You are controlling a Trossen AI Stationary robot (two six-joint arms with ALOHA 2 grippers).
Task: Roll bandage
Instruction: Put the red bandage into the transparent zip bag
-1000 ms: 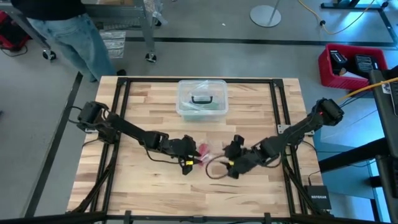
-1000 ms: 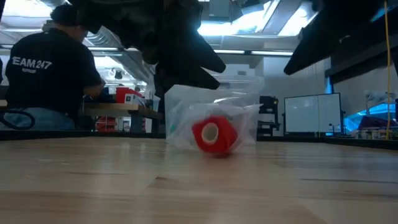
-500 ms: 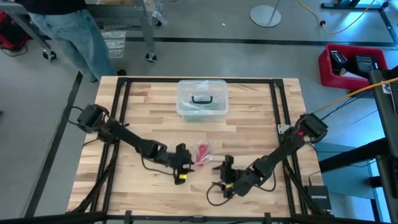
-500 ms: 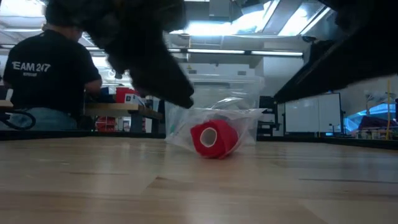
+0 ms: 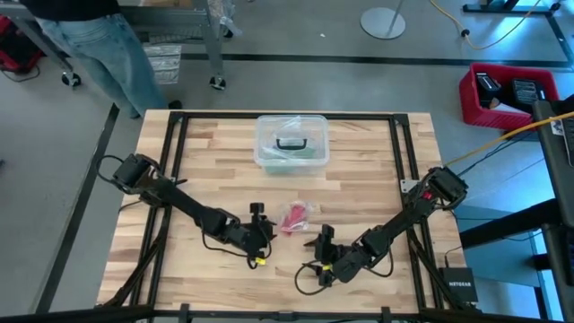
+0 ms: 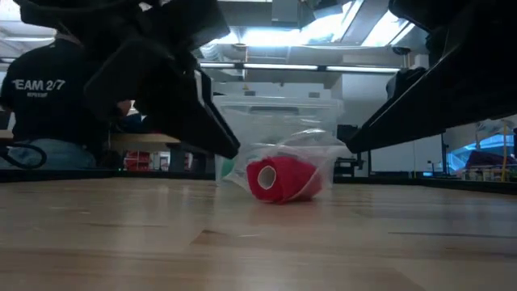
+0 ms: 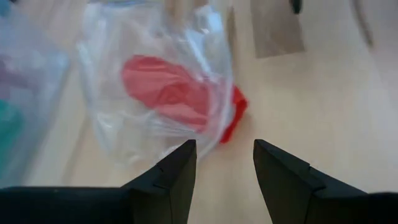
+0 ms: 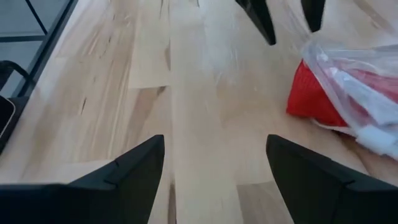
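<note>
The red bandage point(image 6: 271, 179) is a short roll lying on its side on the table, mostly inside a small clear plastic bag point(image 7: 124, 118); one red end point(image 7: 236, 113) pokes out. In the high view it lies mid-table point(image 5: 293, 216). My left gripper point(image 7: 224, 152) stands open just to the bag's left, its fingers short of it. My right gripper point(image 8: 214, 146) stands open near the bandage's right and nearer the table's front edge point(image 5: 320, 239), with bare wood between its fingers. Neither touches the bag.
A clear plastic box with a black handle point(image 5: 291, 142) stands behind the bandage toward the far edge. A black frame point(image 5: 175, 126) runs along the table's sides. A person point(image 6: 56, 97) works beyond the far left corner. Bare wood point(image 5: 359, 179) lies around the bandage.
Both grippers have drawn back from the bag, the left one mainly to the left, the right one toward the table's near edge, and sunk lower, the right one farther; the left has also rolled about its own line. The bag, which stood taller around the roll, has slumped; the bandage stays in place on the table.
</note>
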